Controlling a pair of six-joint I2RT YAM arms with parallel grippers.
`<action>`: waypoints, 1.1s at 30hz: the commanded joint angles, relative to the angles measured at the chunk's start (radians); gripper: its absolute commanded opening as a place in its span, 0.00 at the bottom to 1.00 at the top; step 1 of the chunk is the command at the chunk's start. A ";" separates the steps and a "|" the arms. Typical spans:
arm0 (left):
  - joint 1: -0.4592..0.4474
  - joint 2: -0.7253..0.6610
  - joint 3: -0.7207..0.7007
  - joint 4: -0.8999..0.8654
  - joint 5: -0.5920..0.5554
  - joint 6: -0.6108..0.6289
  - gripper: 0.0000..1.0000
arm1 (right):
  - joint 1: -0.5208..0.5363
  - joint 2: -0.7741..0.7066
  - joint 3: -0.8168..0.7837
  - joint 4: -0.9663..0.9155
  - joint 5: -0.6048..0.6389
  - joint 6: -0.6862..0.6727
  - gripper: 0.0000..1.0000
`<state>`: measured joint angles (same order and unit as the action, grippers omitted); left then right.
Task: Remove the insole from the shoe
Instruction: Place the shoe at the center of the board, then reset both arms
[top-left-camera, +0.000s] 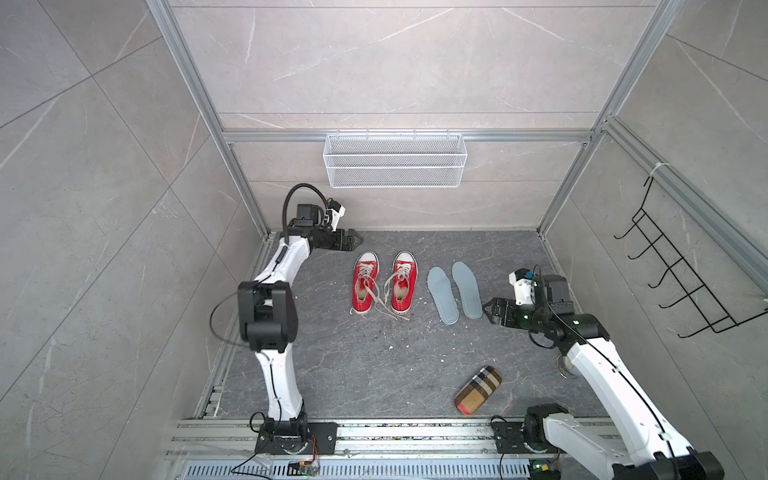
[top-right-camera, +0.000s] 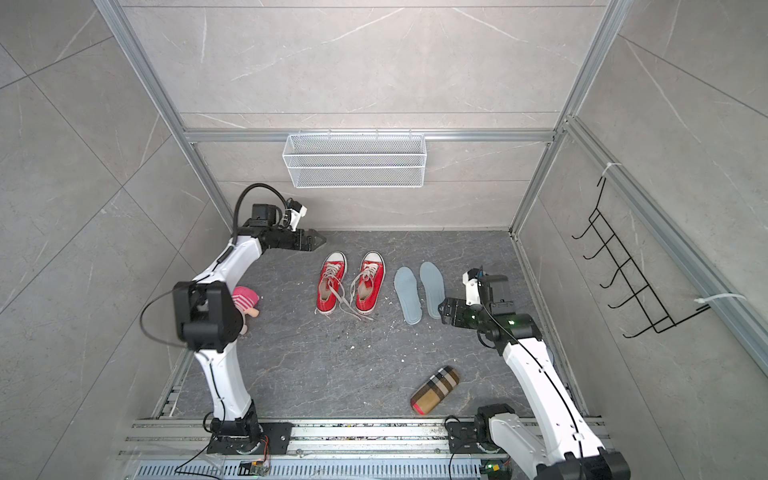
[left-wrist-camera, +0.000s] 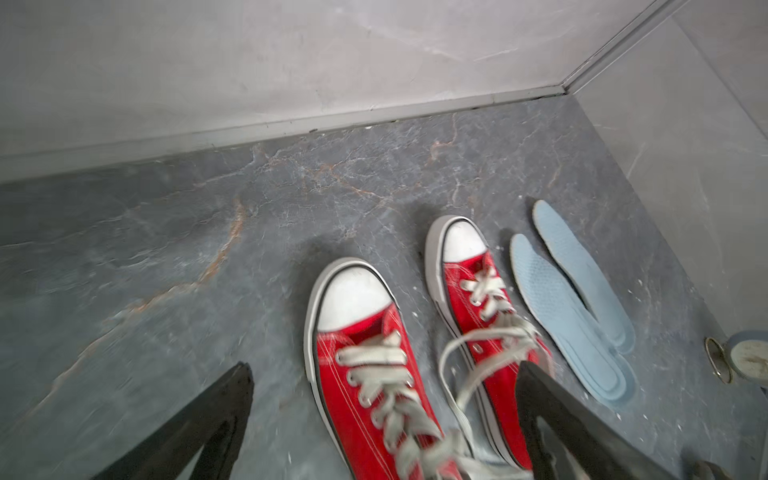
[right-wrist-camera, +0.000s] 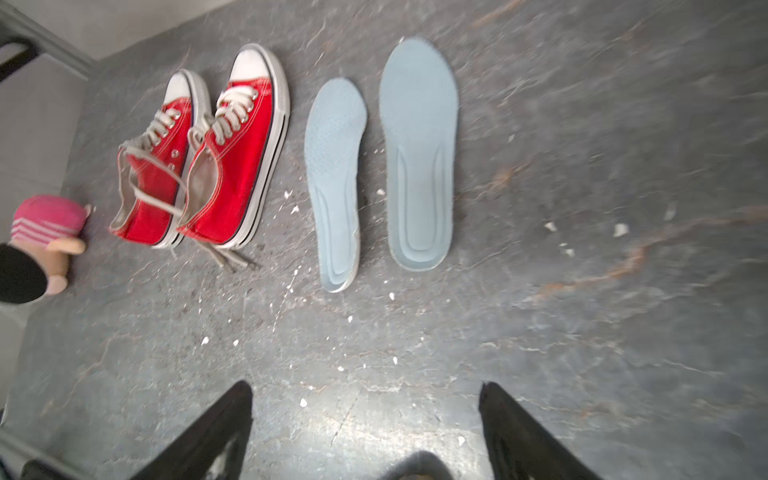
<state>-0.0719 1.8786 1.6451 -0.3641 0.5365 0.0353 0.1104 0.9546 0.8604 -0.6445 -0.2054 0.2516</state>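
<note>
While my left gripper (top-left-camera: 357, 240) and right gripper (top-left-camera: 487, 311) both stand wide open and empty, the two insoles (top-left-camera: 443, 296) lie out on the floor (top-left-camera: 374, 365).
A white mesh basket (top-left-camera: 395, 160) hangs on the back wall. Below it the red shoes (top-left-camera: 365, 284) sit side by side, loose laces (top-left-camera: 365, 271) trailing over their openings and past the heels. The pale blue insoles lie flat just to their right, not touching them. A plaid case (top-left-camera: 478, 390) rests nearer my arm bases, and a pink plush toy (top-right-camera: 245, 303) sits half hidden behind my left elbow. The left gripper hangs by the shoe toes, the right by the insole heels.
</note>
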 joint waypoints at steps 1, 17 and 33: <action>0.000 -0.292 -0.245 0.258 -0.145 -0.095 1.00 | -0.005 -0.059 -0.060 0.047 0.183 -0.006 0.97; 0.000 -1.032 -1.078 0.367 -0.867 -0.191 1.00 | -0.012 0.180 -0.437 0.985 0.458 -0.150 0.99; 0.000 -0.670 -1.291 0.939 -0.783 -0.039 1.00 | -0.011 0.559 -0.501 1.521 0.311 -0.242 0.99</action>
<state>-0.0731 1.1458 0.3721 0.3389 -0.2844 -0.0528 0.1001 1.5150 0.3214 0.8322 0.1150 0.0280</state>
